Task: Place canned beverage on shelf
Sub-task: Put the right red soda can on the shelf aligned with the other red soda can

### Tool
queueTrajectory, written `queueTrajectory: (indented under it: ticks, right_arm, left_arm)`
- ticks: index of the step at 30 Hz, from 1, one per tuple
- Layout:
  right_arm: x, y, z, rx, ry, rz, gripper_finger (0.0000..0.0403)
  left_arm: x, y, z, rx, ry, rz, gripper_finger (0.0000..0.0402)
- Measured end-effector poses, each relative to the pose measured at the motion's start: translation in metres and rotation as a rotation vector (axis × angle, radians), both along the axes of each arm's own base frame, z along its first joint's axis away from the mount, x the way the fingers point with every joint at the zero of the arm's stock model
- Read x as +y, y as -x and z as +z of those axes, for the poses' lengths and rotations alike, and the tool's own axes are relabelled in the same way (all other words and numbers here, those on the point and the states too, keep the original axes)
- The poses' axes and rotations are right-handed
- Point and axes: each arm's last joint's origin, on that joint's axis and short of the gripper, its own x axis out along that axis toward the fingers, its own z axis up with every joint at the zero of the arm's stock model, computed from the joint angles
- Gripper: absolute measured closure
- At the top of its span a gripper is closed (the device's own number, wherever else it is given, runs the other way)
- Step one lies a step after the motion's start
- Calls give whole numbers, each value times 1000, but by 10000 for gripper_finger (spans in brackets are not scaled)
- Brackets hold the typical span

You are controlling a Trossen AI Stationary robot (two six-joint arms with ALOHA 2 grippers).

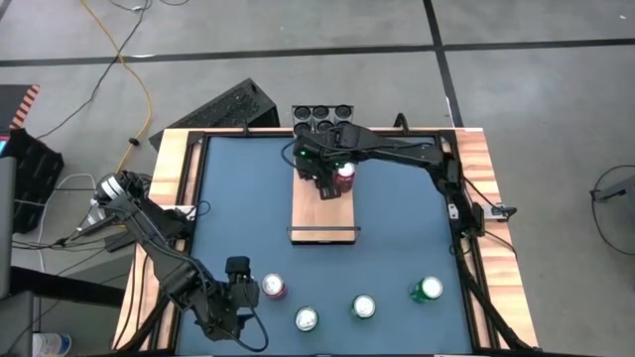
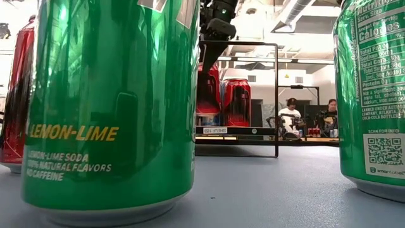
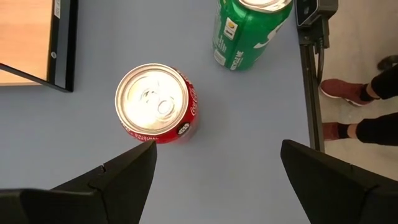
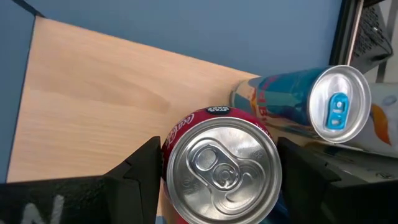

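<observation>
The shelf (image 1: pixel 322 213) is a pale wood plank lying mid-table with a black wire rail (image 2: pixel 276 95) at its end. My right gripper (image 4: pixel 221 177) is at its far end, shut on an upright red can (image 1: pixel 345 177). A blue can (image 4: pixel 311 106) stands close beside it on the plank. Near the table's front left corner my left gripper (image 3: pixel 217 174) hovers open above the blue table. Another red can (image 3: pixel 158 102) stands on its base just beyond one of its fingers, untouched. My right gripper pinches the red can's side wall just below the rim (image 4: pixel 171 146) between its two fingers, one on each side. The fingers come from above, slanting steeply down. The can stays upright, top up, over the shelf's far end. Whether its base touches the plank I cannot tell.
Along the table's near edge stand green cans (image 1: pixel 429 290) (image 1: pixel 364 307) (image 1: pixel 306 319), two of them looming close in the low view (image 2: pixel 107 107). Rows of cans stand at the shelf's far end. People (image 2: pixel 291 117) sit in the room behind.
</observation>
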Motion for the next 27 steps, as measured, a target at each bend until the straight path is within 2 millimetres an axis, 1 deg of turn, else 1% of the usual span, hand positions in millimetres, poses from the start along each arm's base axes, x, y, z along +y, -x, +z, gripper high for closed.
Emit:
queueTrajectory:
  ticks: [8,12,18,27]
  right_arm:
    - [0,-1,0,-1,1,58,163]
    - [0,-1,0,1,-4,61,163]
    - [-2,-1,-10,16,-37,28,163]
    - [-6,-4,-25,21,-39,21,163]
  left_arm:
    - [-2,2,0,-6,3,12,72]
    - [-2,2,0,-7,3,13,72]
    - [-2,2,0,-9,-3,3,72]
    - [-2,2,0,-10,-2,-1,72]
